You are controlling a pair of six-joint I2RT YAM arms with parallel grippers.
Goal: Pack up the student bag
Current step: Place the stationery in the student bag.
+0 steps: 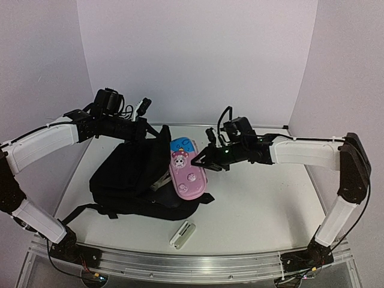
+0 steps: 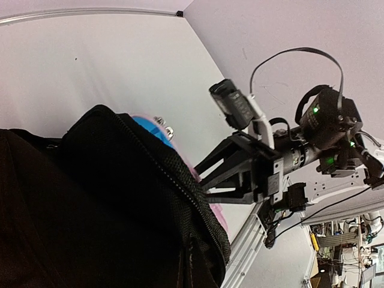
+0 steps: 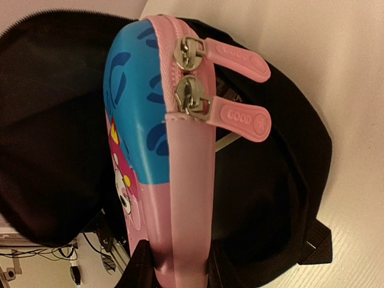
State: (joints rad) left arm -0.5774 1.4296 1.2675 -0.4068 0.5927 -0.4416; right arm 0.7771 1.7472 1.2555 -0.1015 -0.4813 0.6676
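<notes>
The student bag [image 1: 129, 180] is a big black backpack lying on the table, its mouth lifted toward the back. My left gripper [image 1: 152, 128] is shut on the bag's raised rim; in the left wrist view the bag [image 2: 90, 204] hides the fingers. My right gripper [image 1: 201, 159] is shut on one long side of a pink and blue pencil case [image 1: 186, 168] and holds it tilted over the bag's mouth. In the right wrist view the black fingers [image 3: 139, 267] clamp the pencil case [image 3: 180, 180], zip pulls at its far end, with the bag [image 3: 270, 186] open behind it.
A small white oblong object [image 1: 183, 234] lies on the table in front of the bag. A black strap [image 1: 78, 211] trails to the bag's left. The right arm [image 2: 270, 168] shows beyond the bag's zip edge in the left wrist view. White walls enclose the table.
</notes>
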